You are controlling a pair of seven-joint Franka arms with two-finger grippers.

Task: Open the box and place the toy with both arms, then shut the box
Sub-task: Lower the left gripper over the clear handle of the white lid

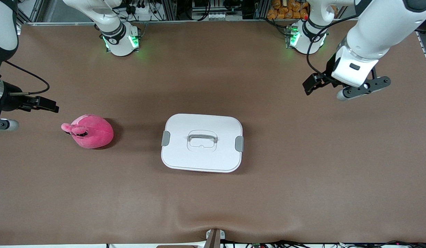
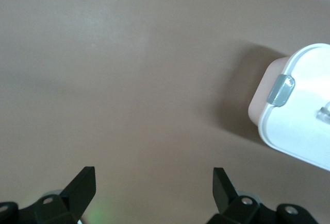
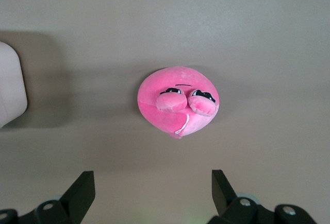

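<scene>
Brown matte table cover [image 1: 268, 193], rippled at the camera edge. White-lidded pale pink plastic box [image 1: 201, 142] shut, centred; bright pink plush toy [image 1: 90, 131] beside it toward right arm's end. Left gripper [image 2: 153, 183] and right gripper [image 3: 152, 184] hover, jaws wide apart, holding nothing.

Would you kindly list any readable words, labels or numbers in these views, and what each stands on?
None can be read.
The box, its lid and the toy bear no text.
A small dark mark on the right arm's base is too small to read.
</scene>
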